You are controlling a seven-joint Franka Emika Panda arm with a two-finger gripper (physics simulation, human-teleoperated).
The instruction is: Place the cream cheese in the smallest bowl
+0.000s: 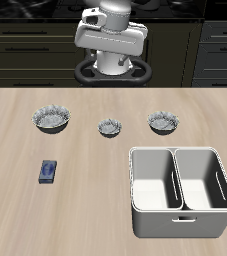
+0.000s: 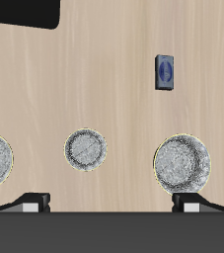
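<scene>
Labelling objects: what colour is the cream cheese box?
Dark blue with a paler label; the cream cheese shows best in the wrist view.

Cream cheese (image 1: 48, 172): small flat rectangular box, dark blue with a paler bluish-white label, lying flat on the wooden tabletop, long side running roughly front to back; it sits nearer the table's front edge than the bowls, well apart from them. Smallest bowl (image 1: 109, 127): round, grey-white with dark speckling and smooth rim, upright and empty; middle one in the row of three, farther back.
</scene>
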